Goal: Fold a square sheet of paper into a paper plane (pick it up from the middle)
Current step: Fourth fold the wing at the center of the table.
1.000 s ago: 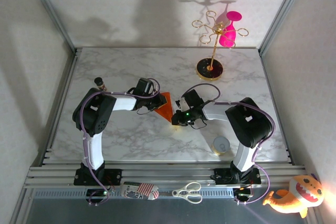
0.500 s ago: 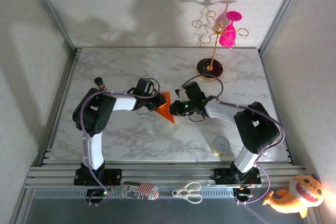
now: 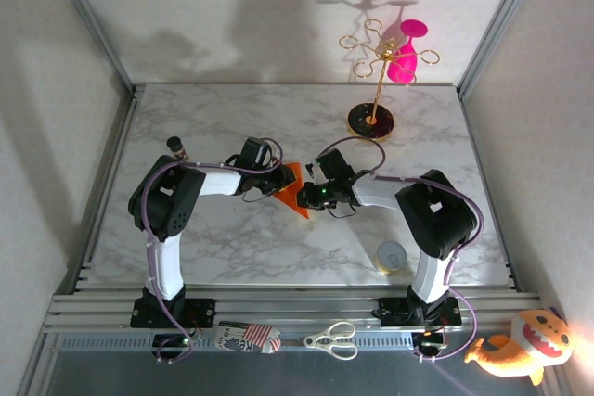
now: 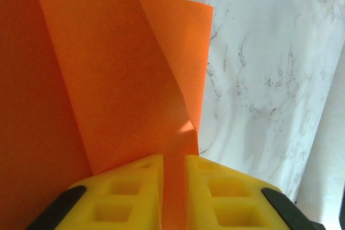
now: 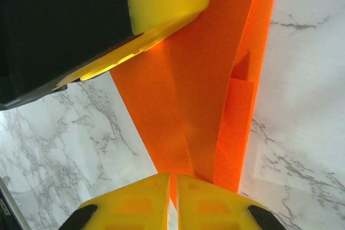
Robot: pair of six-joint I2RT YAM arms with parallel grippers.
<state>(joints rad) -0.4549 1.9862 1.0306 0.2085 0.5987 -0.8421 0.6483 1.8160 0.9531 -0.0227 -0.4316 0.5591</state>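
the left end effector (image 4: 173, 165) is closed on the half-folded square sheet of paper (image 4: 108, 79) at the middle of the surface (image 3: 232, 238), the right end effector (image 5: 173, 179) pinches its other end, so i think both should keep it taut for a clean crease; a second ago the right one was farther away.
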